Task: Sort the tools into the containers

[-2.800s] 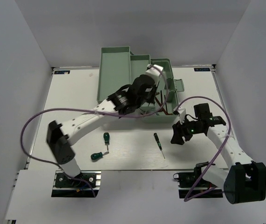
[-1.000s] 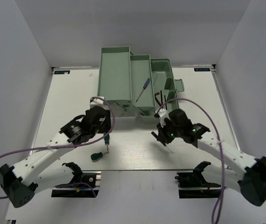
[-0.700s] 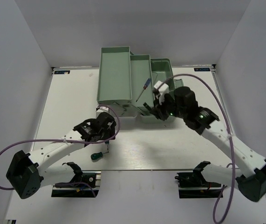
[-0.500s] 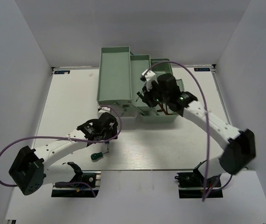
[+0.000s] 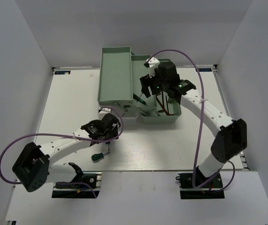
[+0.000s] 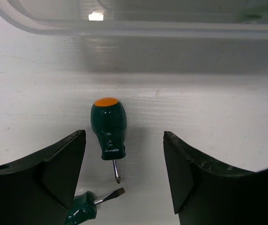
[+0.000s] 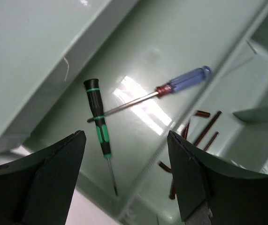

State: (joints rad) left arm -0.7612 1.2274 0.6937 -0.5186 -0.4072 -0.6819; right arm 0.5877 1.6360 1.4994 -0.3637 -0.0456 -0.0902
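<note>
The mint-green toolbox (image 5: 115, 75) stands open at the table's far middle. My right gripper (image 5: 144, 91) hangs open over its middle tray (image 7: 171, 37). Below the jaws the thin dark screwdriver (image 7: 98, 124) lies free across the shaft of the blue-handled screwdriver (image 7: 183, 80). Reddish-brown hex keys (image 7: 204, 126) lie in the base compartment. My left gripper (image 6: 124, 173) is open low over the table, with a stubby green screwdriver (image 6: 108, 129) lying between its fingers, untouched. A second green screwdriver (image 6: 84, 208) lies just beyond the left finger and also shows as the green screwdriver (image 5: 97, 156) in the top view.
A clear plastic bin's near wall (image 6: 148, 28) runs close ahead of the left gripper. The left arm's purple cable (image 5: 11, 150) loops out over the table's left side. White walls close in the table on three sides.
The right gripper carried the thin dark screwdriver from the table to the middle tray and opened, leaving it there. The left gripper settled over the stubby green screwdriver, still open.
</note>
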